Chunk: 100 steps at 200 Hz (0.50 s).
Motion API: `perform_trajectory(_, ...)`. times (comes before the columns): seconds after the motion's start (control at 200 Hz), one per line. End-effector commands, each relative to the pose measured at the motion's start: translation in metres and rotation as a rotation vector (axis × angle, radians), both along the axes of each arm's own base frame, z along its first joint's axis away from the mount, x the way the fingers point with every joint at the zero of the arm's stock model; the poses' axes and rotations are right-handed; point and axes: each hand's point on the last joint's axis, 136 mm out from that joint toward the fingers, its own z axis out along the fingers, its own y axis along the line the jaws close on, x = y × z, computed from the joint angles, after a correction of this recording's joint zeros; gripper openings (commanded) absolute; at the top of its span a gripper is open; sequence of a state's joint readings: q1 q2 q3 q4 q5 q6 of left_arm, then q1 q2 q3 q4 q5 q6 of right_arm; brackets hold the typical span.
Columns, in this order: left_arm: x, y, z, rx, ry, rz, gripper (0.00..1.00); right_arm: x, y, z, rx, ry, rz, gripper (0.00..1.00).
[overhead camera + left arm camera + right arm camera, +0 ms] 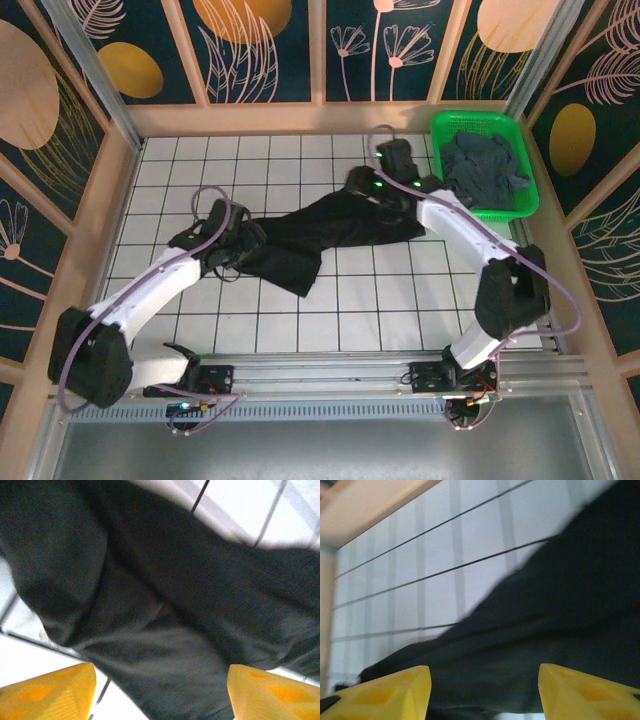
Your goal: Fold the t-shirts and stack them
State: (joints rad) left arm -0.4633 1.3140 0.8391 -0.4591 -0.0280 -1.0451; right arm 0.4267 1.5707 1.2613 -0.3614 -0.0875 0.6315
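Over the left end of the black t-shirt [300, 235], the left gripper [222, 238] hangs low with its yellow fingers [47, 690] spread wide. Its wrist camera shows dark cloth lying under the gap between them, and nothing is pinched.

The shirt itself lies on the white gridded table [380, 300] as a long, rumpled band. It runs from the left gripper up and to the right, with a loose flap sagging toward the near edge around the middle. It is neither flat nor squared, and no clean fold line shows in it.

At the shirt's upper right end sits the right gripper [366, 186], well above the cloth. Its fingers [387, 692] stand well apart, with black cloth beneath them and none held.

Farther right, in the back corner, the green basket [478, 116] holds a blue-grey t-shirt [485, 165], crumpled in a heap.

By my reading the task is at an early stage. One shirt is out on the table and stretched lengthwise but not yet folded, and the other has not been taken out. No stack exists anywhere. Spreading, folding both shirts and piling them all appear to be left.
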Motion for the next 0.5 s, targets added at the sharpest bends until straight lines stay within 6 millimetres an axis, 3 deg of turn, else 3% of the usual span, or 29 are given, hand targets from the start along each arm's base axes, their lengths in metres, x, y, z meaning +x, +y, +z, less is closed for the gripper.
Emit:
perform_trajectory(0.0, -0.014, -0.040, -0.020, -0.097, 0.116, -0.100, 0.73, -0.017, -0.045, -0.025, -0.061, 0.064, -0.110, 0.63)
perform_trajectory(0.125, -0.024, -0.060, -0.047, -0.050, 0.190, -0.193, 0.77, -0.031, -0.076, -0.056, -0.075, 0.151, -0.161, 0.67)
perform_trajectory(0.3, -0.025, -0.068, -0.083, -0.019, 0.248, -0.191, 0.74, -0.045, -0.088, -0.091, -0.107, 0.254, -0.206, 0.67)
perform_trajectory(0.405, -0.017, -0.075, -0.095, -0.048, 0.239, -0.169, 0.50, -0.048, -0.093, -0.112, -0.136, 0.305, -0.239, 0.67)
perform_trajectory(0.495, -0.009, -0.074, -0.091, -0.034, 0.213, -0.143, 0.17, -0.048, -0.105, -0.126, -0.192, 0.339, -0.282, 0.67)
